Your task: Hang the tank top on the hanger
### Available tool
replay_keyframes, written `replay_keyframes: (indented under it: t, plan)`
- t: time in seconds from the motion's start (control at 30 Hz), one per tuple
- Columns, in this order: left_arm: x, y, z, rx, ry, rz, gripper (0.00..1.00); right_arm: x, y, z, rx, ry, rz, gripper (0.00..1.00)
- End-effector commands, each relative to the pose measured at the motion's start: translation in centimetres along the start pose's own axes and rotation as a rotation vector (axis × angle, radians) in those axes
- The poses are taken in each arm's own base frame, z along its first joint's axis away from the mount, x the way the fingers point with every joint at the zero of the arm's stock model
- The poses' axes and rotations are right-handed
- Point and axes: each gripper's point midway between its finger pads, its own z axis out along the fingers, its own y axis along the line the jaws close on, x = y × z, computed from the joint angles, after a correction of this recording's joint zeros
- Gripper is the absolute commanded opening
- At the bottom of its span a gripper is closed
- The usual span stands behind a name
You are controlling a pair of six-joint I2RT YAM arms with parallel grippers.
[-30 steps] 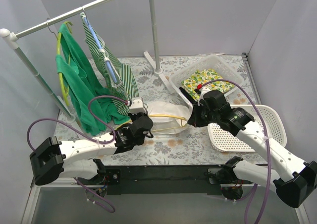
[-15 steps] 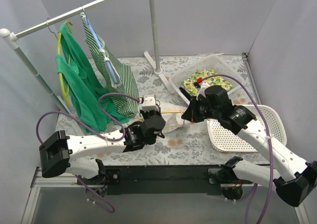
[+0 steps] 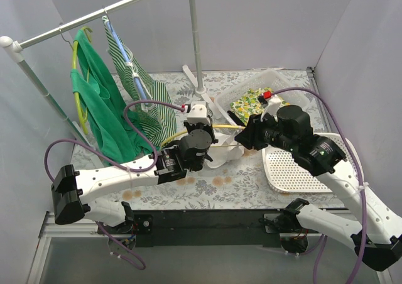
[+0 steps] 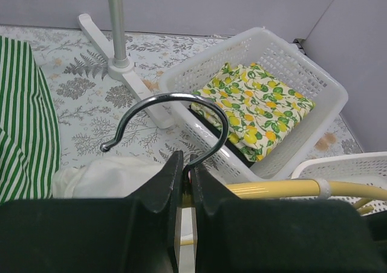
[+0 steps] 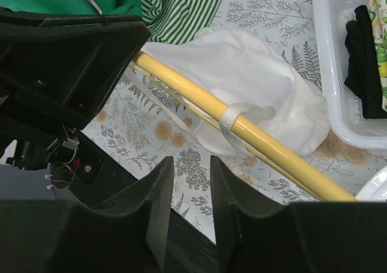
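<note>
Left wrist view, bottom centre: the left gripper (image 4: 187, 167) is pinched tight on the hanger (image 4: 275, 188) at the foot of its grey hook. Just beyond, lower left, the tank top (image 4: 106, 176) lies bunched. Right wrist view: the right gripper (image 5: 189, 164) stands narrowly parted, empty, at the bottom; past it, mid-frame, a white strap of the tank top loops around the yellow bar.

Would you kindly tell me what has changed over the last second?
The left gripper, jaws shut on the hanger below its hook, carried it right and away from the bases, lifting it. The tank top, one strap looped over the bar, came along. The right gripper rose, its shut jaws starting to open. The hung green garment and the white basket stayed put.
</note>
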Motion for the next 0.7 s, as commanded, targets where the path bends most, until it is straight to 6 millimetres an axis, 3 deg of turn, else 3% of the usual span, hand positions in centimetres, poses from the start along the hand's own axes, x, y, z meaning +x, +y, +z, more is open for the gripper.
replay_keyframes:
  t: [0.0, 0.23, 0.47, 0.6, 0.67]
  plan:
    - [-5.2, -2.2, -0.8, 0.081, -0.038, 0.013, 0.00, -3.3, 2.8, -2.7, -0.105, -0.102, -0.105, 0.43]
    - [-8.7, -4.0, -1.4, 0.154, -0.044, 0.058, 0.00, -7.1, 4.6, -6.7, -0.144, -0.252, -0.206, 0.56]
    - [-10.2, -5.5, -2.3, 0.238, -0.007, 0.091, 0.00, -9.4, 5.6, -10.8, -0.163, -0.400, -0.312, 0.60]
    - [-11.0, -6.1, -3.0, 0.287, 0.013, 0.110, 0.00, -10.7, 5.2, -12.2, -0.116, -0.466, -0.359, 0.66]
    - [-11.2, -6.2, -3.5, 0.316, 0.028, 0.123, 0.00, -10.9, 4.7, -11.8, -0.087, -0.456, -0.376, 0.67]
